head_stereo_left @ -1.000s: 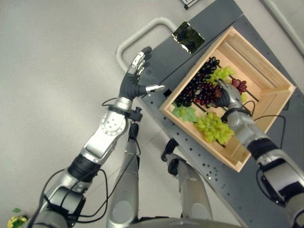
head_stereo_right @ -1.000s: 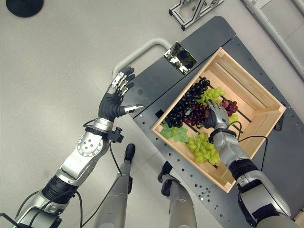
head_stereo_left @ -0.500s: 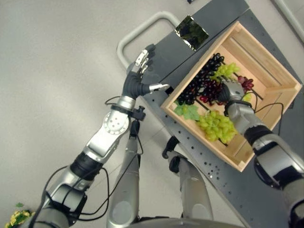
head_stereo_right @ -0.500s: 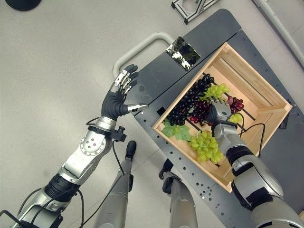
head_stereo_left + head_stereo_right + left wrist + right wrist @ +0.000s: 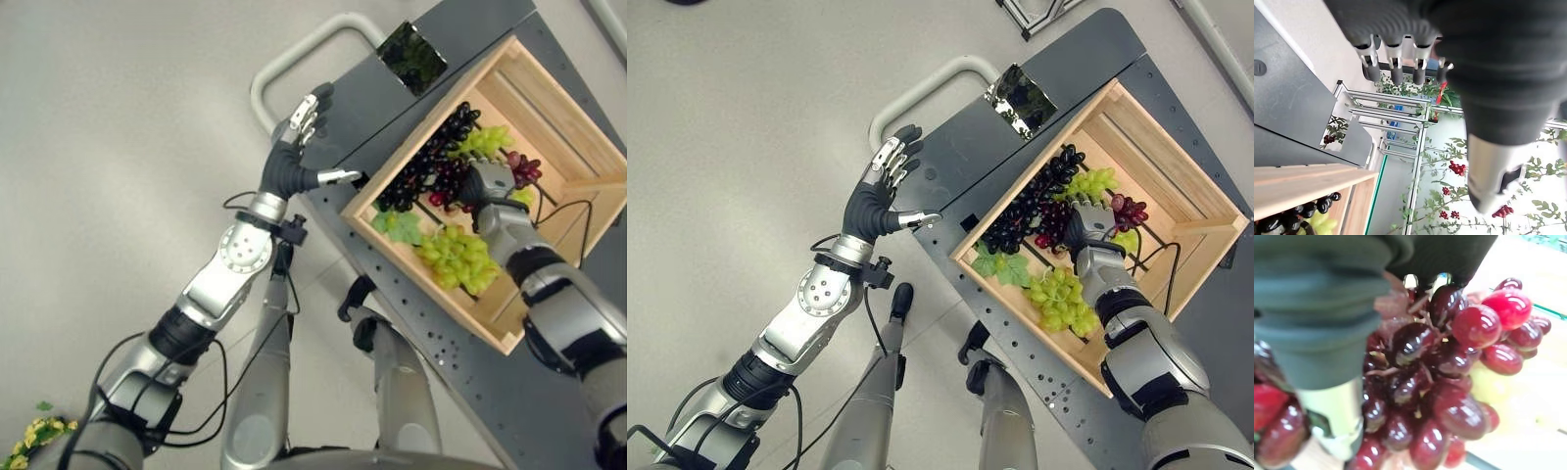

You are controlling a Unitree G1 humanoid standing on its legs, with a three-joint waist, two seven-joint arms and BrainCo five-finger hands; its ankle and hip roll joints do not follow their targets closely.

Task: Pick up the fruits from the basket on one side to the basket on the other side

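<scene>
A pale grey floor [image 5: 745, 117] surrounds a dark grey perforated metal table [image 5: 960, 166] with a light grey tubular handle [image 5: 921, 93] at its end. On the table stands an open wooden slatted crate [image 5: 1176, 186], serving as the fruit basket, with a small shiny dark square plate [image 5: 1021, 99] lying just beside its far corner. Inside the crate lie a long bunch of dark purple-black grapes [image 5: 1019, 211], a bunch of red grapes [image 5: 1129, 210], a small bunch of green grapes [image 5: 1091, 182] touching the dark bunch, and a larger bunch of pale green grapes [image 5: 1058, 299] near the front wall, beside green leaves [image 5: 1001, 266]. The right robot hand [image 5: 1087, 223] reaches down into the crate among the dark and red grapes; the right wrist view shows its thumb and fingers pressed into a cluster of dark red grapes [image 5: 1440, 382], still spread and not grasping it. The left robot hand [image 5: 880, 191] is held above the table's end, near the handle, fingers straight and spread, released and holding nothing. A sprig of yellow flowers [image 5: 29, 446] lies on the floor.
</scene>
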